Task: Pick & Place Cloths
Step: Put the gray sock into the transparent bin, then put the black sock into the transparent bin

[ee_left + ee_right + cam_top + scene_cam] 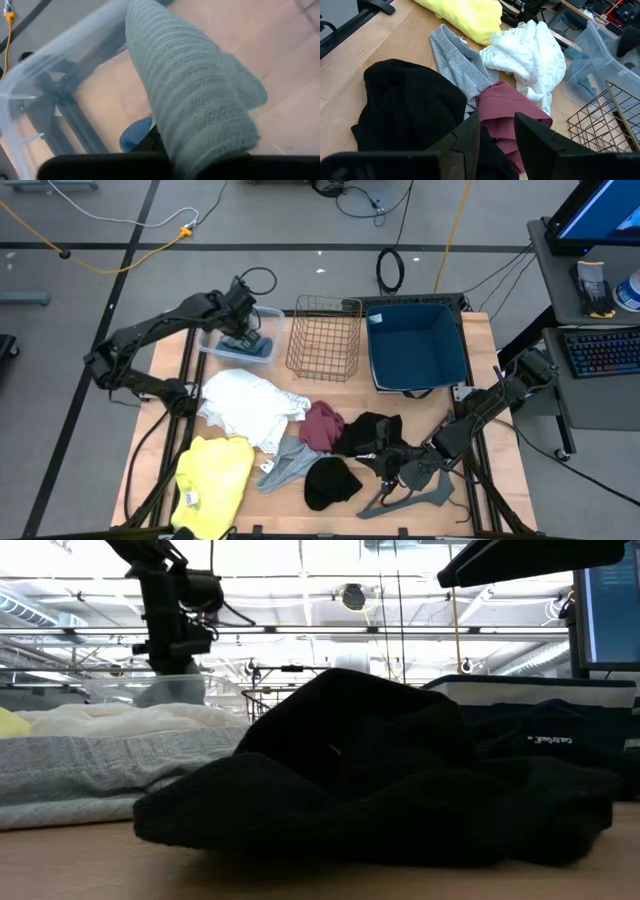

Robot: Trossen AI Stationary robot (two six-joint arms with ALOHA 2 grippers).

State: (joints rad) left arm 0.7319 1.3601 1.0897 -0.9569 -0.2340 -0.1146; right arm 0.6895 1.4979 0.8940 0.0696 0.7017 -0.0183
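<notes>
My left gripper hangs over a clear plastic bin at the table's far left, shut on a grey-green knit cloth. A blue piece lies in the bin below it. My right gripper is open and well above a black cloth, its fingers pointing at the maroon cloth. Yellow, white and grey cloths and a second black piece lie on the table. My left gripper holds the knit cloth by its near end, from above. The cloth itself covers the fingers, so the kind of hold does not show. The cloth hangs down from the gripper into the clear bin.
A wire basket and a dark blue fabric bin stand along the far edge. A grey plastic hanger lies under the right arm near the front edge. Bare wood shows between the cloths and the containers.
</notes>
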